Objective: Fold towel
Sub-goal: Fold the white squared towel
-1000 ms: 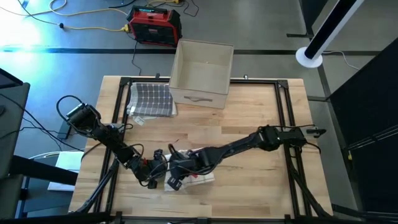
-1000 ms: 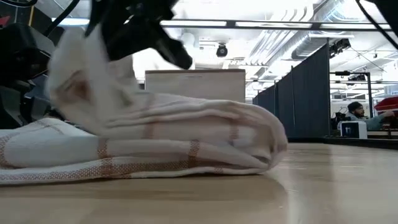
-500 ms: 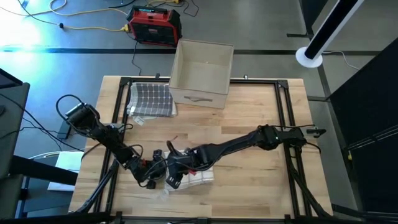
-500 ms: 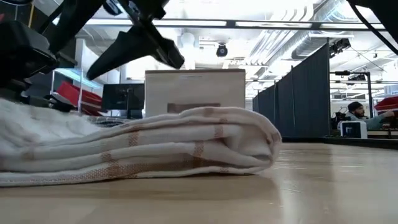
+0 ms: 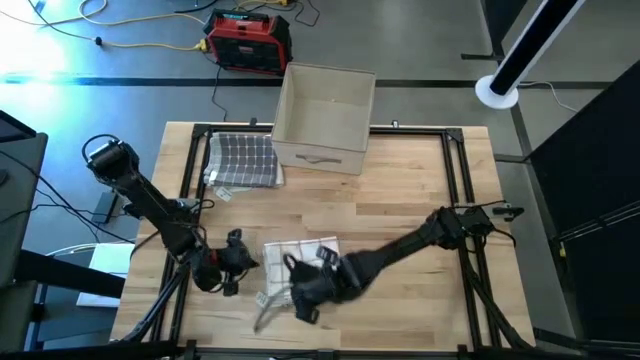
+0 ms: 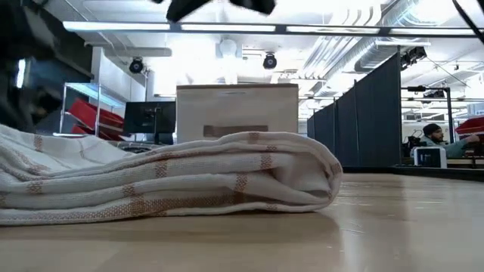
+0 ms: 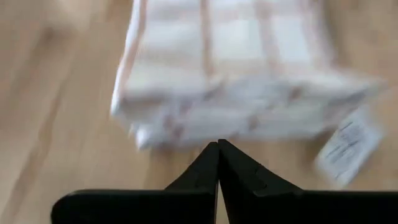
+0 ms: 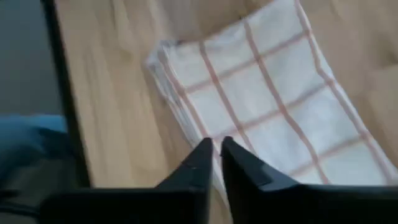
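— Where is the towel [image 5: 300, 262] now?

— It lies folded on the wooden table [image 5: 400, 190], in the front half, a little left of the middle. It is white with thin orange-brown lines in a check pattern. From the low view [image 6: 174, 177] I see several layers, one on the other, with the rounded fold on the right side.

— And the two arms?

— The left gripper [image 5: 232, 262] is just beside the left edge of the towel. Its fingers [image 7: 205, 171] are pressed together and there is nothing between them; the towel lies in front of them [image 7: 236, 81], not touched. The right gripper [image 5: 300, 300] is over the front edge of the towel. Its fingers [image 8: 202, 163] are almost together, with only a thin gap, and they also grasp nothing.

— What else is on the table?

— A beige box [image 5: 324, 118] stands at the back edge. Beside it, on its left, lies a dark cloth with a grid pattern [image 5: 243, 158]. On the floor behind the table there is a red and black device [image 5: 248, 40].
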Tool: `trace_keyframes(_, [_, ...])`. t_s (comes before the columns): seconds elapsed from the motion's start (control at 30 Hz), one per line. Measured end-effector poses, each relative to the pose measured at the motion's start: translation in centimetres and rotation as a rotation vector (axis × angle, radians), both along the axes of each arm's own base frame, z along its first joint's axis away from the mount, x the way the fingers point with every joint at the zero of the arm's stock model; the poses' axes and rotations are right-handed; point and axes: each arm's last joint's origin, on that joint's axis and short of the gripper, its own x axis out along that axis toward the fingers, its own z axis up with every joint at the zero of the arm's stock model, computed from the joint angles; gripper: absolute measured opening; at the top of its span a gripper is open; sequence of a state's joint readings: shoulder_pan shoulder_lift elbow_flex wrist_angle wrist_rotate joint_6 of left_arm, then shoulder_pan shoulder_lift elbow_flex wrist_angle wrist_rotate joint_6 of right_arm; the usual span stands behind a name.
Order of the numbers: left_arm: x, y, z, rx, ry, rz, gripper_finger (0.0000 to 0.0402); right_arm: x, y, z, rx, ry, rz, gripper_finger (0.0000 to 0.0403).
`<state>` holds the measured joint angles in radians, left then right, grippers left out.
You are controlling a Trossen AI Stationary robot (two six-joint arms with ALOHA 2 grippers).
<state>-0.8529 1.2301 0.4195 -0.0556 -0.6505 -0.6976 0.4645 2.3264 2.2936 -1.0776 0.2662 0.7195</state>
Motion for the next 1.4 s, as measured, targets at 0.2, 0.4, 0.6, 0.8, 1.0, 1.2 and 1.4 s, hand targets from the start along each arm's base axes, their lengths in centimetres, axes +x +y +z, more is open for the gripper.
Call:
trace_keyframes(0.2, [2.1,-1.4,2.5,0.081,-0.305,0.007,0.0,-1.6,2.4,-3.7,-0.144,0.025,-0.022,0.0003])
trace_keyframes(0.4, [4.2,-0.2,1.1,0.13,-0.246,0.001,0.0,-1.6,3.5,-8.9,-0.156,-0.089,-0.034,0.0])
trace_keyframes(0.6, [5.3,0.6,-0.5,0.152,-0.17,0.009,0.0,-1.5,4.0,-10.9,-0.204,-0.266,-0.094,0.0])
trace_keyframes(0.8, [5.6,1.0,-1.5,0.154,-0.108,-0.004,0.0,-3.1,4.7,-12.5,-0.258,-0.291,-0.169,0.0])
trace_keyframes(1.0, [5.4,1.0,-3.6,0.12,0.0,0.011,0.0,-4.8,4.8,-15.0,-0.241,-0.297,-0.222,0.0])
trace_keyframes(1.2, [5.5,0.7,-5.3,0.08,0.053,0.035,0.0,-5.4,5.3,-16.5,-0.183,-0.347,-0.204,0.0])
trace_keyframes(1.4, [5.7,0.3,-3.4,0.021,0.024,-0.044,0.0,-5.4,5.7,-13.4,-0.202,-0.314,-0.106,0.0])
